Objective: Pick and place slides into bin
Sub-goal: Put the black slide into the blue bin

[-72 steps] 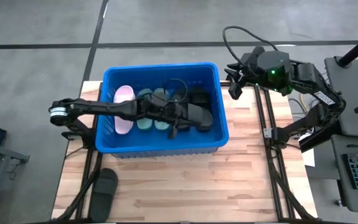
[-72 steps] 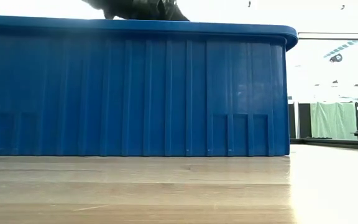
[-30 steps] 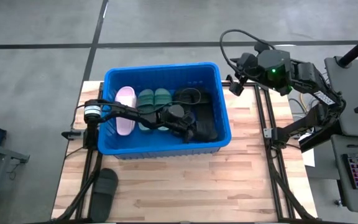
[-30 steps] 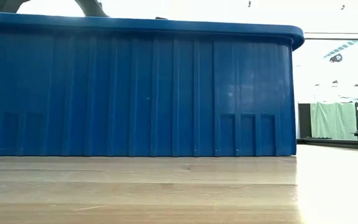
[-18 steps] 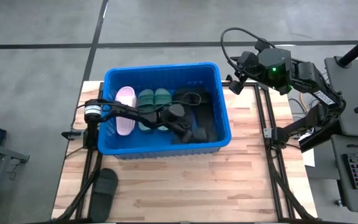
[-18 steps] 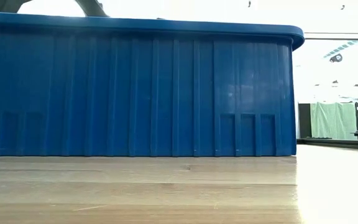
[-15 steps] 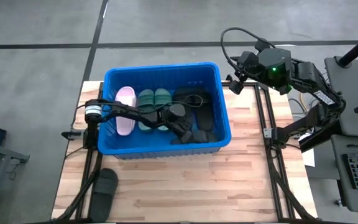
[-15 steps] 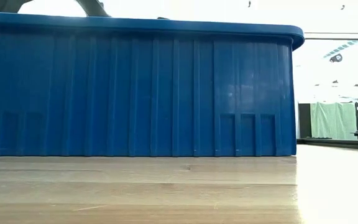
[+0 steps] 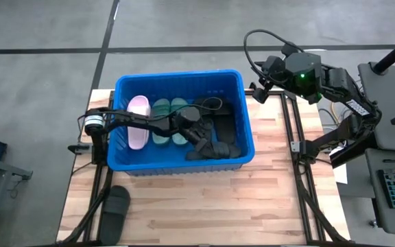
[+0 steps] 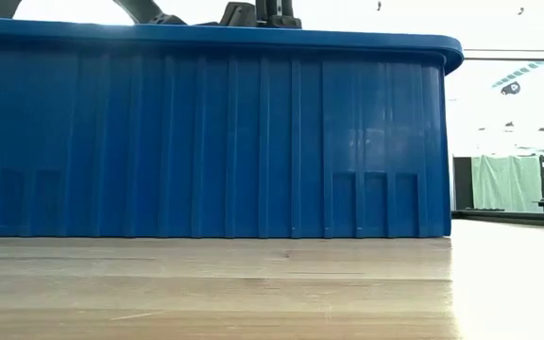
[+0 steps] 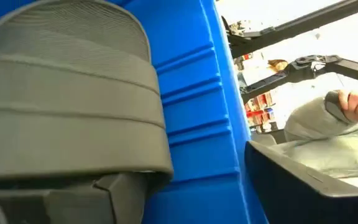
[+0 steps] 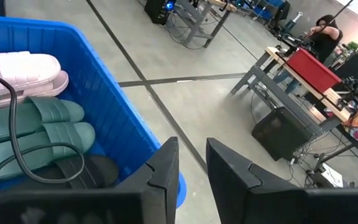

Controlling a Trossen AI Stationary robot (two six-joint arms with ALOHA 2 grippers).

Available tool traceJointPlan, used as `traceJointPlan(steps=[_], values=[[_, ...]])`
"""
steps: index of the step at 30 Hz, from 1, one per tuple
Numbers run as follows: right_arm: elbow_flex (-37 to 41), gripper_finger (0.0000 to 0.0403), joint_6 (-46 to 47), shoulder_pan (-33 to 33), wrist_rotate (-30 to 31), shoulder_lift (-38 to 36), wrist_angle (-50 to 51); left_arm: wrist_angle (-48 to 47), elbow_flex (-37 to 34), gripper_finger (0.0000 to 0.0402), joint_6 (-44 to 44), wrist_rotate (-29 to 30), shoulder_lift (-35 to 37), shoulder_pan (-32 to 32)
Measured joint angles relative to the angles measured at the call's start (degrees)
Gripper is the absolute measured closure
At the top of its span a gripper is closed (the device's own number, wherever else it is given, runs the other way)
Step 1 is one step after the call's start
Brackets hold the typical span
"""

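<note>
The blue bin (image 9: 177, 74) stands on the wooden table and holds a pale pink slide (image 9: 137, 120), two green slides (image 9: 168, 118) and black slides (image 9: 223, 129). My left gripper (image 9: 201, 137) reaches into the bin from the left and stands open beside a black slide (image 9: 211, 152) (image 11: 67, 93) that lies in the bin's near right corner. Another black slide (image 9: 115, 209) lies on the table near the left front edge. My right gripper (image 9: 258, 95) (image 12: 188, 168) hangs above the bin's far right corner, open by a narrow gap, with nothing between its fingers. My left gripper stands open right next to the black slide's strap (image 11: 104, 143). Whether one finger touches the slide, I cannot tell. The slide lies on the other slides in the bin.
In the low view the bin's ribbed near wall (image 10: 206, 142) fills most of the picture, with my left arm's wrist (image 10: 258, 11) showing above the rim. Bare tabletop (image 9: 218, 199) lies in front of the bin. A person sits beyond the table (image 12: 322, 31).
My left gripper has opened and let go of the black slide, which now lies in the bin's near right corner. The gripper has come down, rolled about its axis and moved a little toward the bin's near side. It now shows above the bin's rim in the low view.
</note>
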State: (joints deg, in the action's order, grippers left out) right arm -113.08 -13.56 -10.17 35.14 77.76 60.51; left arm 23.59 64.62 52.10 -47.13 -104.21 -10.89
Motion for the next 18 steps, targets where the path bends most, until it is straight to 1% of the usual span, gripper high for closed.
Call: traceJointPlan(steps=[6,10,13,18], values=[[0.0,0.0325,-0.02,0.0,0.0,0.0,0.0,-0.24,-0.53,0.0137,0.16,2.48,-0.5,-0.03],[0.0,0.0328,-0.26,0.0,-0.02,0.0,0.0,-0.83,-1.33,0.012,0.13,3.13,-1.38,-0.65],[0.0,0.0333,-0.46,0.0,-0.02,0.0,0.02,-4.97,-1.49,0.0111,-0.36,3.78,-1.5,-1.75],[0.0,0.0334,-1.0,0.0,-0.01,0.0,0.06,-10.06,-1.2,0.0109,-0.55,4.81,-1.5,-2.79]])
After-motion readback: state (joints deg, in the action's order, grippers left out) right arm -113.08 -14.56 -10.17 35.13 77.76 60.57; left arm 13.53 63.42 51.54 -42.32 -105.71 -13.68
